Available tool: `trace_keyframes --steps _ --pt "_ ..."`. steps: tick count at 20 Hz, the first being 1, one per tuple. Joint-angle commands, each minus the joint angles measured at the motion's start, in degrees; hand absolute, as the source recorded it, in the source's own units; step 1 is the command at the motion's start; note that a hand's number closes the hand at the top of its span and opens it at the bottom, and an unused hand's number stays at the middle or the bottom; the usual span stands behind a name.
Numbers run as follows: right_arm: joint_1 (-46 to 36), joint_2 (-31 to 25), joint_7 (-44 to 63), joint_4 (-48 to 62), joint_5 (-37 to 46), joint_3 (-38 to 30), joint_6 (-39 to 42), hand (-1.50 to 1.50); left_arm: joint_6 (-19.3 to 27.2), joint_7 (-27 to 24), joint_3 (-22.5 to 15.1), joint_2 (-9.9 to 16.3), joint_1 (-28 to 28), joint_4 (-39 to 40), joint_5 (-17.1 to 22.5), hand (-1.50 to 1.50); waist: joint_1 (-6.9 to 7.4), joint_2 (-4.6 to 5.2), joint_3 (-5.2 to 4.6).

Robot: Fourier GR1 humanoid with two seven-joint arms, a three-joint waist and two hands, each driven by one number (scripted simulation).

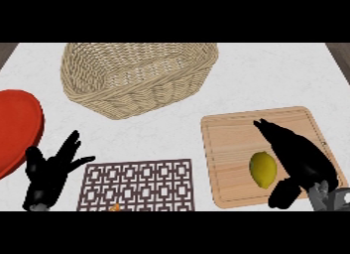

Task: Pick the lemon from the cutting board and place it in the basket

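A yellow lemon [262, 168] is seen lying on a wooden cutting board [229, 144] at the right of a pale counter [170, 134]. The right robot hand [298, 156] is held just beside the lemon, fingers straight and stretched up the board, thumb low near the lemon's lower end; nothing is gripped. The left robot hand [51, 171] is rested with fingers spread upward at the lower left, beside a red plate [9, 131] and a brown lattice trivet [137, 184]. A wicker basket [137, 77] is set well apart, up and to the left. The lemon is judged light, stiff and rounded, with a waxy skin likely to slip; it is best taken across its narrow middle.
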Motion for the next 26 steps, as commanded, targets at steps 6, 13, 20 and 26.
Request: trace_keyframes --steps 6,13,20,26 --pt "2.6 3.8 -1.0 4.7 4.4 2.0 1.2 -1.5 -0.9 2.6 0.5 -0.7 -0.4 5.9 -1.2 0.0 -0.43 0.52 -0.55" --pt "3.1 5.2 -4.7 6.8 7.2 -0.1 0.0 -1.5 0.8 4.2 -0.5 -1.2 3.3 -0.5 -3.8 0.0 0.01 0.41 -0.51" --pt "3.3 7.0 -9.8 12.6 11.1 -0.4 -1.6 1.5 -0.4 1.9 0.2 -3.4 2.5 2.7 -3.9 0.0 0.02 0.49 -0.52" --pt "1.0 6.0 -13.5 12.9 18.2 2.2 -3.2 1.5 -1.5 -0.3 1.5 -2.9 1.8 5.9 -4.6 0.0 0.0 0.52 -0.54"
